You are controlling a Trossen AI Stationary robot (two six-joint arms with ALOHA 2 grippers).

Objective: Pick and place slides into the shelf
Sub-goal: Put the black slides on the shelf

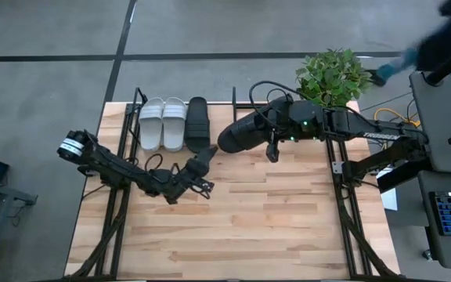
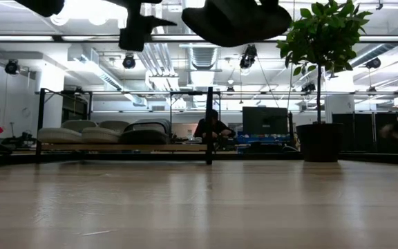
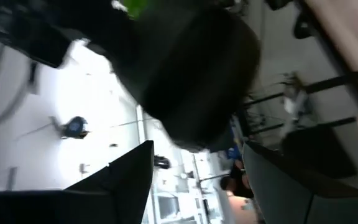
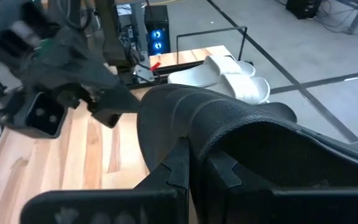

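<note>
From above, we see our left gripper (image 1: 202,166) nearest us, just short of the table's (image 1: 233,227) middle at about 7 o'clock from the carried slide, its fingers spread and grasping nothing. Beyond it our right gripper (image 1: 266,135) is clenched on the edge of a black slide (image 1: 241,133), held in the air above the wood, just to the 3 o'clock side of the shelf (image 1: 135,117). Farthest back, at 11 o'clock on the table, the shelf holds the white pair of slides (image 1: 163,123) side by side with the other black slide (image 1: 197,121) beside them, and a potted plant (image 1: 333,76) stands at 1 o'clock.
</note>
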